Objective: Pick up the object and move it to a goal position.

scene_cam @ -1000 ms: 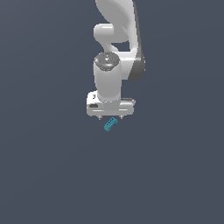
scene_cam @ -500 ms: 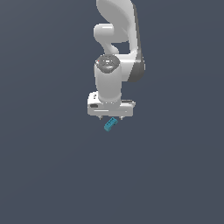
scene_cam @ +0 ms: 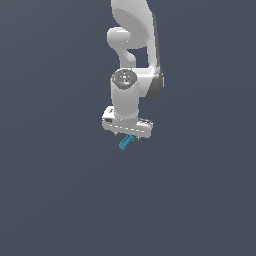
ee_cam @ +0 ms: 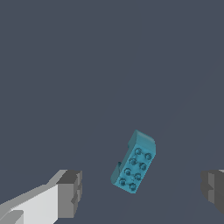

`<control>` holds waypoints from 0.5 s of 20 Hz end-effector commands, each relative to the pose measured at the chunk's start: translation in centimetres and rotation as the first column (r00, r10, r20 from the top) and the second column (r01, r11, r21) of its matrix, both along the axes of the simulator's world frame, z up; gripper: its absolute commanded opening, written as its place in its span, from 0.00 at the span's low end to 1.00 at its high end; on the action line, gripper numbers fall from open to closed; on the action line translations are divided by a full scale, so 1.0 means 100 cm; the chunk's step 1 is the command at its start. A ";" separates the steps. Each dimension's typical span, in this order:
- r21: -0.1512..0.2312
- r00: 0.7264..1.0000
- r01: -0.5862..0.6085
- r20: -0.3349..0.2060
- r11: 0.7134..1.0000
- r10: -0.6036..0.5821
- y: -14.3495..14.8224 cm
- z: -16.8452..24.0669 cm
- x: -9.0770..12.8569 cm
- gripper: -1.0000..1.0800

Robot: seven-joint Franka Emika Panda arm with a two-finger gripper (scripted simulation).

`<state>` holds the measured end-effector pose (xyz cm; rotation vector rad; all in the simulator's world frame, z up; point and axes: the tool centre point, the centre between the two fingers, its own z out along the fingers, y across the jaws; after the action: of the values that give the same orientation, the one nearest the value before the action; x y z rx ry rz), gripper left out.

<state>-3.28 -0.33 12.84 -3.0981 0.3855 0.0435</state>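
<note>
The pincer [ee_cam: 142, 190] is spread wide: in the wrist view its two grey fingertips [ee_cam: 70, 194] stand far apart at either side, with a broad gap between them, and neither touches anything. In the exterior view the pincer [scene_cam: 127, 134] hangs beneath the white arm [scene_cam: 132, 55], pointing down at the flat dark grey table [scene_cam: 60, 200].

The object [ee_cam: 134, 162], a small teal-blue oblong block, lies on the table inside that gap, nearer the middle than either fingertip and apart from both. Its studded face is up, showing two rows of four round studs. Its long axis runs at a slant to the line joining the two fingertips, neither square to it nor along it; one short end points toward the fingertips' side of the wrist view, the other away from it.

In the exterior view the object [scene_cam: 126, 142] shows just under the pincer's white cross-body, again on a diagonal, its lower end toward the exterior view's left and its upper end toward the right. It is far smaller than the pincer above it.
</note>
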 end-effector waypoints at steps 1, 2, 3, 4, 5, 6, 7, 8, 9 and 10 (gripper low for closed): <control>-0.003 0.998 0.068 0.002 0.998 -0.068 0.000 -0.009 -0.005 0.96; -0.005 0.995 0.096 0.003 0.995 -0.096 0.000 -0.013 -0.007 0.96; -0.006 0.992 0.123 0.004 0.992 -0.123 0.000 -0.016 -0.009 0.96; -0.008 0.989 0.151 0.005 0.989 -0.151 0.000 -0.020 -0.011 0.96; -0.009 0.984 0.178 0.006 0.984 -0.178 0.000 -0.023 -0.014 0.96; -0.010 0.979 0.205 0.008 0.979 -0.205 0.000 -0.026 -0.016 0.96; -0.012 0.973 0.231 0.009 0.973 -0.231 0.000 -0.030 -0.018 0.96; -0.013 0.967 0.256 0.011 0.967 -0.255 0.000 -0.033 -0.020 0.96; -0.014 0.960 0.278 0.012 0.960 -0.278 0.000 -0.035 -0.022 0.96; -0.015 0.954 0.300 0.013 0.954 -0.300 0.000 -0.038 -0.024 0.96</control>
<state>-5.36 -0.31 9.45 -3.0294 0.7964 0.0229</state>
